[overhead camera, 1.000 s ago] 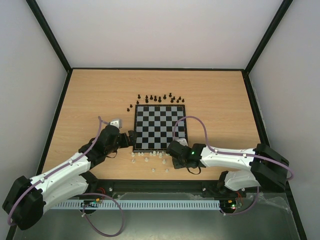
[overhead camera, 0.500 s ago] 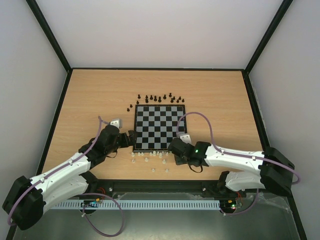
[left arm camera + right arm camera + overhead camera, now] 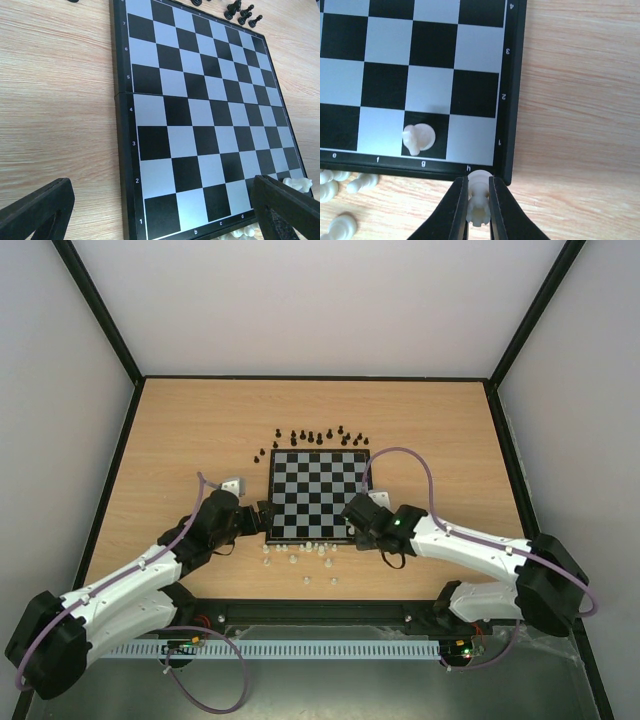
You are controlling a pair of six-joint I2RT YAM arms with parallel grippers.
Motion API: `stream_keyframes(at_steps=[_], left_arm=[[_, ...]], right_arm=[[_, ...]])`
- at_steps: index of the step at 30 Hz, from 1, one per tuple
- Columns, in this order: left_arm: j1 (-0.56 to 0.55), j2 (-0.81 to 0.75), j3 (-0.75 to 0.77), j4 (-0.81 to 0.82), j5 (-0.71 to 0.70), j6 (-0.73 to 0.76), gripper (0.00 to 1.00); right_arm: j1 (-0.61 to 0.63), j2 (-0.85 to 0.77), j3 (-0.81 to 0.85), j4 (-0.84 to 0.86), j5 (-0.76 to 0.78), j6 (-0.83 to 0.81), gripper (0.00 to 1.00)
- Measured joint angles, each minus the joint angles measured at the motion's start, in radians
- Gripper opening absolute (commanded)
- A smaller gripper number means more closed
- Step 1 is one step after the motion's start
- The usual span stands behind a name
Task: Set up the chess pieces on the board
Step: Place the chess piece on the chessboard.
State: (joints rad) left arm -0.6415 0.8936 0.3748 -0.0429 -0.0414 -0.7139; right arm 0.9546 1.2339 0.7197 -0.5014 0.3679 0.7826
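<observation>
My right gripper [image 3: 479,181] is shut on a whitish rook [image 3: 480,202], which hangs just off the board's near right corner by the h file. The board [image 3: 513,75] carries one white knight [image 3: 418,138] on its g1 square. From above, the right gripper [image 3: 353,510] is over the board's [image 3: 318,495] near right part. My left gripper [image 3: 262,518] stands open at the board's near left corner. Its fingers [image 3: 37,207] straddle the bare a-to-d squares with nothing between them. Black chess pieces [image 3: 318,436] line the far edge.
Several loose white pieces [image 3: 300,552] lie on the wood just off the board's near edge, also at the lower left of the right wrist view [image 3: 335,182]. Black rails and white walls bound the tabletop [image 3: 170,440].
The right gripper has closed on the white rook and moved from the loose white pieces toward the board's near right corner. The left arm has not moved.
</observation>
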Motion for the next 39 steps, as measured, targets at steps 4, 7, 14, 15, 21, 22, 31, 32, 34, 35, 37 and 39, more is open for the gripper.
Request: stream_keyframes(at_steps=[4, 7, 14, 15, 21, 22, 31, 32, 34, 35, 37, 39], left_arm=[[0.0, 0.009, 0.0, 0.0, 0.0, 0.0, 1.0], [0.0, 0.018, 0.0, 0.003, 0.0, 0.0, 1.0], [0.0, 0.027, 0.0, 0.008, 0.006, 0.0, 0.99], [0.0, 0.027, 0.0, 0.008, 0.007, 0.0, 0.99], [0.0, 0.027, 0.0, 0.008, 0.006, 0.0, 1.0], [0.0, 0.027, 0.0, 0.008, 0.006, 0.0, 1.0], [0.0, 0.03, 0.0, 0.008, 0.006, 0.0, 1.0], [0.0, 0.03, 0.0, 0.008, 0.006, 0.0, 1.0], [0.0, 0.03, 0.0, 0.008, 0.006, 0.0, 1.0], [0.0, 0.03, 0.0, 0.008, 0.006, 0.0, 1.0], [0.0, 0.03, 0.0, 0.008, 0.006, 0.0, 0.99], [0.0, 0.029, 0.0, 0.008, 0.006, 0.0, 1.0]], right_arm=[[-0.026, 0.05, 0.025, 0.005, -0.004, -0.035, 0.12], [-0.04, 0.097, 0.044, 0.013, -0.013, -0.061, 0.12], [-0.063, 0.167, 0.064, 0.036, -0.032, -0.102, 0.13], [-0.066, 0.17, 0.065, 0.037, -0.034, -0.106, 0.13], [-0.078, 0.184, 0.065, 0.057, -0.049, -0.126, 0.15], [-0.078, 0.187, 0.065, 0.059, -0.05, -0.127, 0.16], [-0.078, 0.204, 0.065, 0.07, -0.054, -0.133, 0.21], [-0.078, 0.204, 0.065, 0.07, -0.054, -0.133, 0.22], [-0.078, 0.204, 0.065, 0.069, -0.054, -0.133, 0.24], [-0.078, 0.202, 0.065, 0.069, -0.053, -0.133, 0.26], [-0.078, 0.188, 0.066, 0.065, -0.053, -0.132, 0.28], [-0.079, 0.153, 0.07, 0.05, -0.049, -0.132, 0.31]])
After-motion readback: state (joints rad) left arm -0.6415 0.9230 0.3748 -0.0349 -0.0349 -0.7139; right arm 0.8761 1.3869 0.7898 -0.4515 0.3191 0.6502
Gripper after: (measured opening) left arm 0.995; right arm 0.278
